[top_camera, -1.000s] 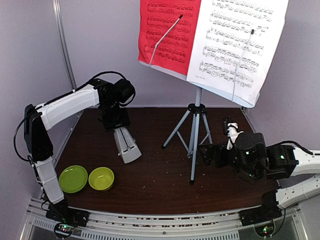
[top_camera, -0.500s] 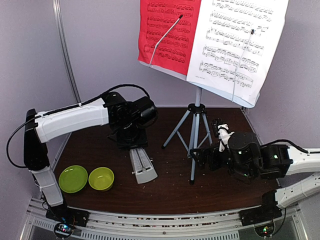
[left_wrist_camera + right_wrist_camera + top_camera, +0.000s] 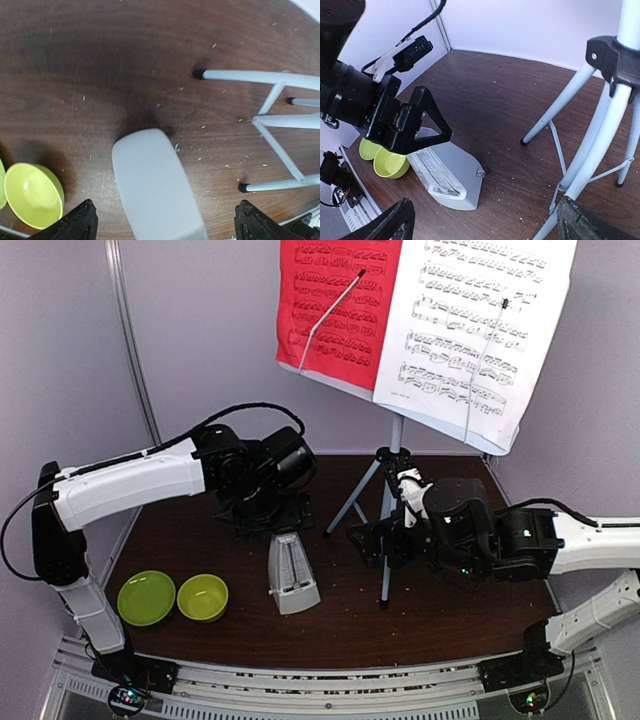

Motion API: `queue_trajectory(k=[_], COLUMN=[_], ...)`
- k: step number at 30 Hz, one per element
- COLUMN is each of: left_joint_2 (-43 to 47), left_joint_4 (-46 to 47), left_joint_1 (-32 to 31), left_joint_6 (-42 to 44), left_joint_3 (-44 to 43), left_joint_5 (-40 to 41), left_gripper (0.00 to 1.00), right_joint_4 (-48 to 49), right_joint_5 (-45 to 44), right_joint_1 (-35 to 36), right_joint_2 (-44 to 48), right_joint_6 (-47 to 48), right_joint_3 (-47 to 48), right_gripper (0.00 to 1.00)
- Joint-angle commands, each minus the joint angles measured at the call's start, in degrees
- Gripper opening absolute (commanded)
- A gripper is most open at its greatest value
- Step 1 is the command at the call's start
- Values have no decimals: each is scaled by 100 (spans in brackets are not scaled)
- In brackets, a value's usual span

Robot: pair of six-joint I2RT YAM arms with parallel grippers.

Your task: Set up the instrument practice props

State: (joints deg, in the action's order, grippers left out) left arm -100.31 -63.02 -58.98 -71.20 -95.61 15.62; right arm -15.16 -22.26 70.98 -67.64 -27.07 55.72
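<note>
Whitish metronome point(image 3: 292, 575) stands upright mid-table point(image 3: 330, 630), toward the near edge, beside the music stand point(image 3: 385, 510). Left jaws wide open over it, not gripping; right jaws open, empty. Probably light, rigid, slick taper: pinch high.

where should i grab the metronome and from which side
Take the metronome by its narrow upper part, coming from above with the left pincer and closing across the two flat side faces. It appears to stand upright and tapers upward, so the top probably fits the jaws best. The wide base carries a side knob.
</note>
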Motion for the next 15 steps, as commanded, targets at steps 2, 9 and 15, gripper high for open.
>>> queue_trajectory(k=[2, 9, 15], left_joint_2=[1044, 2771, 4001], left_joint_4=[759, 2232, 3145], left_joint_1=[71, 986, 1578], left_joint_6=[977, 1826, 3269], left_joint_3=[451, 2437, 3706], left_joint_5=[655, 352, 69], left_gripper=[98, 98, 98], right_joint_4=[13, -198, -747], right_joint_5=[46, 72, 117], right_joint_1=[1, 90, 166], right_joint_2=[-345, -1433, -2561], right_joint_6=[-71, -310, -601], right_joint_3=[487, 1433, 2582], right_gripper=[100, 100, 100])
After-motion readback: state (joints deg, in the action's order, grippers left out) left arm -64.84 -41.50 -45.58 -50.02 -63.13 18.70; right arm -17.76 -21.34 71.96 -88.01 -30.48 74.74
